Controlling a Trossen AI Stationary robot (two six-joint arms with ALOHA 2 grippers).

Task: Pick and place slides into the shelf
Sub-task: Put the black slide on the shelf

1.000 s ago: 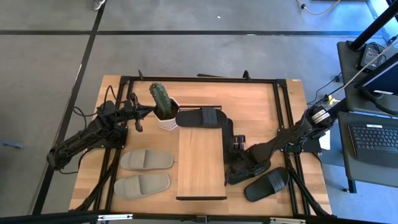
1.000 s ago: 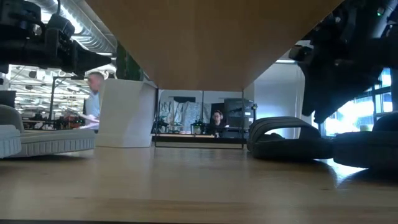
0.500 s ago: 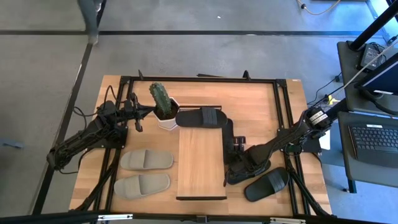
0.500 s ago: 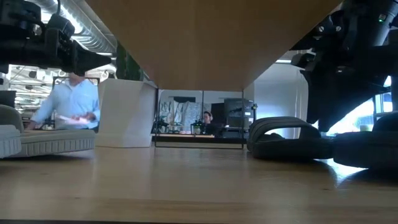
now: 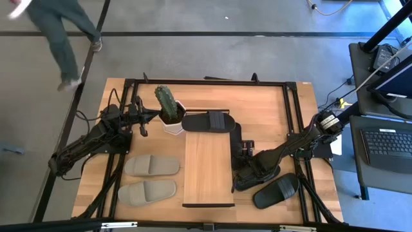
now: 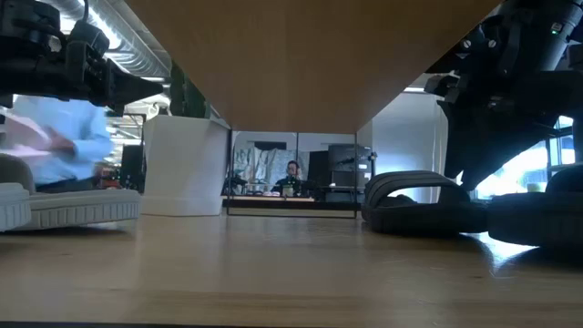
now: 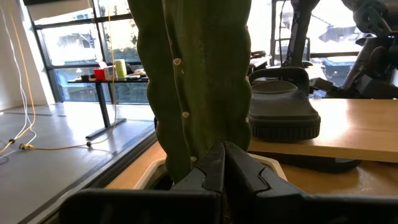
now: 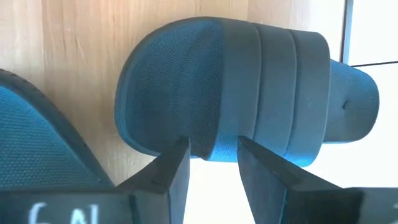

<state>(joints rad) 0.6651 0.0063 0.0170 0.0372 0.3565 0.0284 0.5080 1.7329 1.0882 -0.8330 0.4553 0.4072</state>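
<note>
High view: one black slide [image 5: 207,121] sits on the shelf [image 5: 207,174]; at least three remain on the table. Your right gripper [image 5: 243,182], centre-right, hovers part open just over another black slide [image 8: 249,93].

Left wrist view: your left gripper [image 7: 224,163] waits, fingers pressed together.

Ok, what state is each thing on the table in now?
shelf: flat, mostly bare
shelved black slide: lying at far end
grey slides: on table, left of shelf
loose black slide: on table, right of shelf
left hand: shut, beside cactus
right hand: low, at another black slide
</note>
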